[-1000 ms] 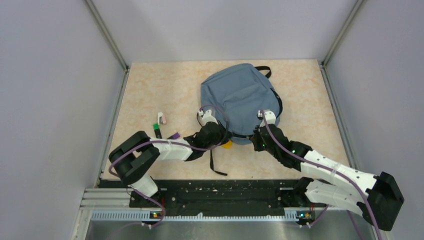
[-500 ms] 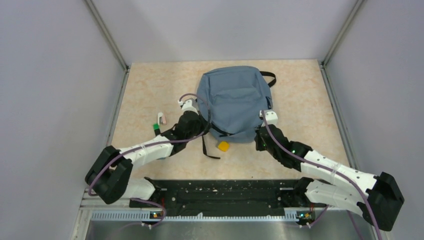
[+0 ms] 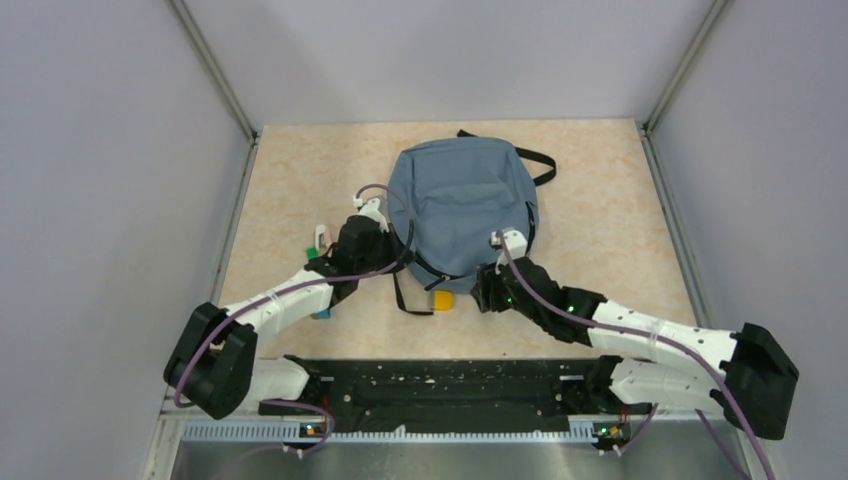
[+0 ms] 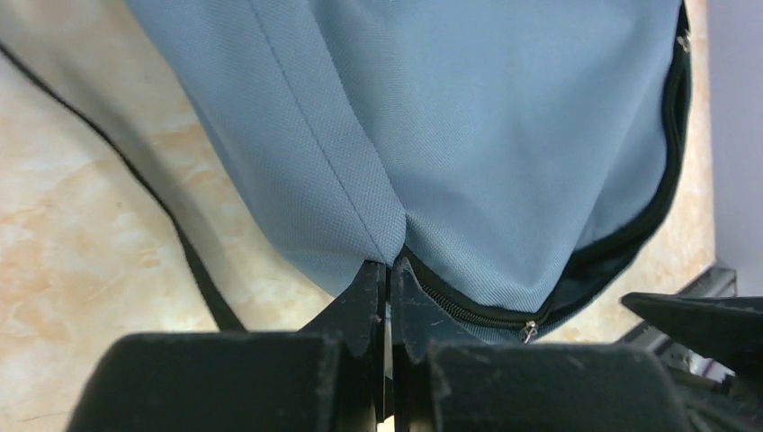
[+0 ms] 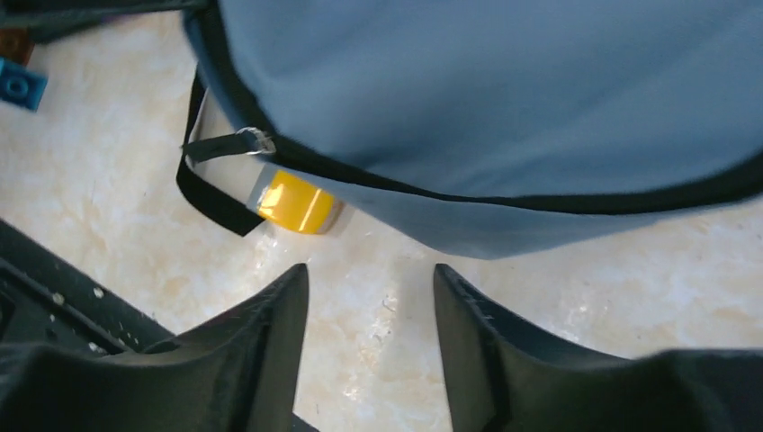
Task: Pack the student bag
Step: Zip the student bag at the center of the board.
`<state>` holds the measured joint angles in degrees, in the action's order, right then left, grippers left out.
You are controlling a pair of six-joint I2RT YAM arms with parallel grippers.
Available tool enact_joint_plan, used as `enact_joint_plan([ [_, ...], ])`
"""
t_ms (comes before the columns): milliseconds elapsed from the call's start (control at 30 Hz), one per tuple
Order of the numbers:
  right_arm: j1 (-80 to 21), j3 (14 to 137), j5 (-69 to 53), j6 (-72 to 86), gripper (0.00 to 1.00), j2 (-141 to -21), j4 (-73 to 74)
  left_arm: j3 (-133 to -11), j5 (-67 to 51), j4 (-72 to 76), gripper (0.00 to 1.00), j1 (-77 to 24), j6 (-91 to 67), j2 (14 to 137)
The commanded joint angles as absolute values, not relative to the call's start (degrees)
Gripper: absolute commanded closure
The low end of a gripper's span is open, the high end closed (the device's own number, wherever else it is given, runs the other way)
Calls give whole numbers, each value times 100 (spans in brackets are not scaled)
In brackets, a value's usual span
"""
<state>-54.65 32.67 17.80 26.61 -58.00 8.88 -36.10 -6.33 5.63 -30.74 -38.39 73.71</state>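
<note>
Student bag (image 3: 465,205) now straighter, mouth nearward

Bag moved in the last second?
Yes. The bag slid left and turned slightly, leaving more bare table between it and the right wall.

Student bag (image 3: 465,205): dusty blue-grey, fine woven texture, matching stitch line; zip band black. Strap (image 5: 209,209): black. Table (image 3: 300,170): peach-beige, marbled with pale veins. Small glossy yellow piece (image 5: 297,202) noted at bag edge. Blue block (image 5: 18,83) noted at corner of right wrist view. Left gripper (image 4: 387,270), right gripper (image 5: 371,270): matte black. Left arm (image 3: 280,300), right arm (image 3: 640,325): white links, black joints, purple cables. Walls (image 3: 100,150): pale grey-lilac. Base rail (image 3: 440,385): black.
</note>
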Motion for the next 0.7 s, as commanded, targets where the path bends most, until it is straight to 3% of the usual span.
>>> enact_joint_plan([
  [0, -6017, 3396, 1710, 2261, 41, -6085, -316, -3644, -1337, 1103, 100, -3100, -3843, 7350],
  [133, -6361, 3141, 1919, 1350, 34, -6444, -1418, -3608, -1334, 1103, 100, -3098, -3855, 7342],
  [233, -6443, 3297, 2381, 1180, 28, -6794, -1330, -3621, -1307, 1013, 100, -3089, -3843, 7312],
  [367, -6447, 3771, 2616, 2874, 27, -7048, -678, -3580, -1269, 993, 100, -3098, -3837, 7226],
  [667, -6524, 2837, 1968, 5490, 36, -7105, -2306, -3514, -1319, 992, 100, -3094, -3825, 7116],
])
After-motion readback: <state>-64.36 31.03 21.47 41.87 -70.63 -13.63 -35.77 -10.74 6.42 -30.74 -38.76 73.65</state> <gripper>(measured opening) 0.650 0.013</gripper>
